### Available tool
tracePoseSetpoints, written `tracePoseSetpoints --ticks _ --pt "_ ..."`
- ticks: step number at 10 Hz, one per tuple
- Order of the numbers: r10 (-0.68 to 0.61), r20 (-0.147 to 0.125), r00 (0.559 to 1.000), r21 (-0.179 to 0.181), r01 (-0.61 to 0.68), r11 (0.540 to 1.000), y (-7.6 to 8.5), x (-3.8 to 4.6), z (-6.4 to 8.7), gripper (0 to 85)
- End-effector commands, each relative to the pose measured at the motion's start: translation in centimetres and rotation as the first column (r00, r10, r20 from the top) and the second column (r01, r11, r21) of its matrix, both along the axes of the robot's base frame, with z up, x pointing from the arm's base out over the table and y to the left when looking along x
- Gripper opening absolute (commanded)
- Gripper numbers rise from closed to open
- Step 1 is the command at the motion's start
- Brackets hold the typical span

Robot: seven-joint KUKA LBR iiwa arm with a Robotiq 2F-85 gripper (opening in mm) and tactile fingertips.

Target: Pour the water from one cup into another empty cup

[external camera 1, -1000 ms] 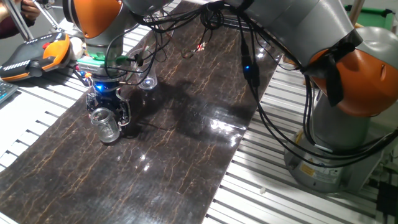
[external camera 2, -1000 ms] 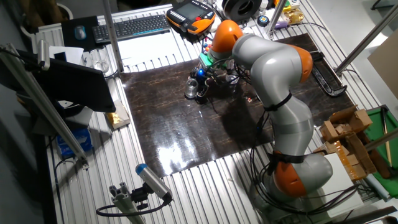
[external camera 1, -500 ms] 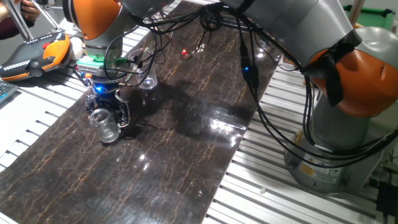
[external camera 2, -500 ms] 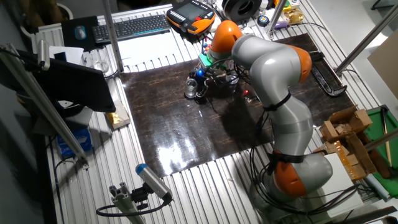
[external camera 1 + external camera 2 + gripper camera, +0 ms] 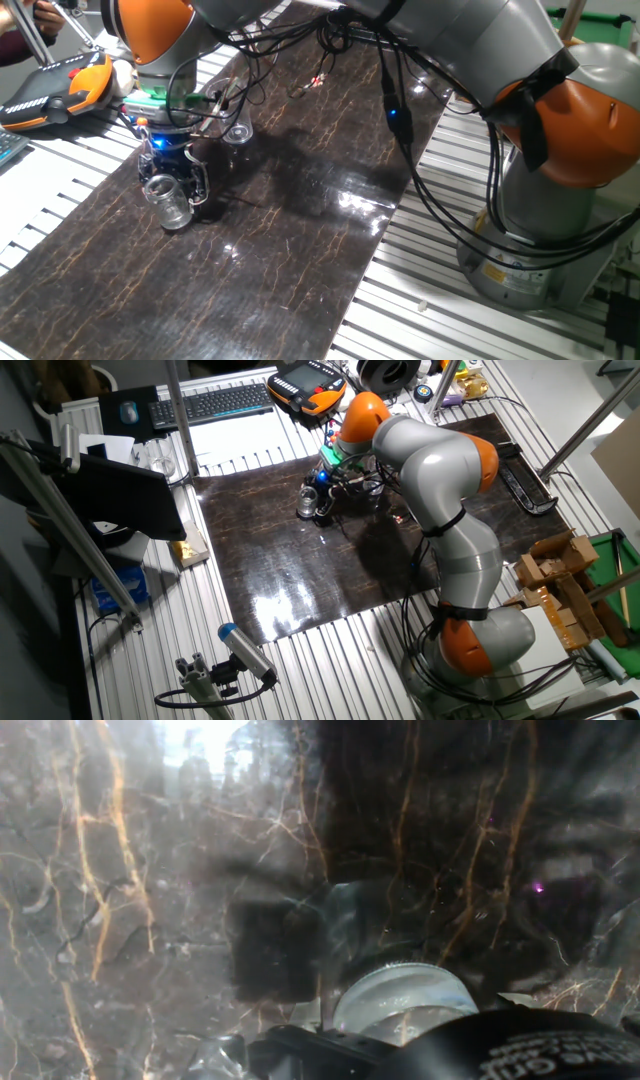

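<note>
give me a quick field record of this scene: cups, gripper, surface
short glass: clear squat tumbler, upright on the mat, near its left edge in one fixed view
gripper: low at the short glass, fingers either side of it; closure cannot be told
tall cup: clear, behind the gripper, standing apart, partly hidden by cables
surface: dark marbled mat on a slatted metal table
pouring: not yet begun
water level: cannot tell

Two fixed views sharing the dark mat (image 5: pixel 290 220); close downward hand view.
</note>
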State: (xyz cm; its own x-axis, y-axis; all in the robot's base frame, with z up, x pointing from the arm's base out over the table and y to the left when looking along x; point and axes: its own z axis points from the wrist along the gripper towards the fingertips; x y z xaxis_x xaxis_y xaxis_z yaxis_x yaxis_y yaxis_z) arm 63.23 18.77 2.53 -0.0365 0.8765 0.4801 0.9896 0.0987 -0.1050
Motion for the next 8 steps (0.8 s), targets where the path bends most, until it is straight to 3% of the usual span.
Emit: tracePoseSetpoints --ticks 1,8 --pt "-0.001 -0.003 1.000 0.002 0.001 1.000 -0.01 -0.01 0.04 85.0" --pt "0.055 -0.005 0.998 0.035 -0.055 0.998 0.03 -0.09 0.18 85.0"
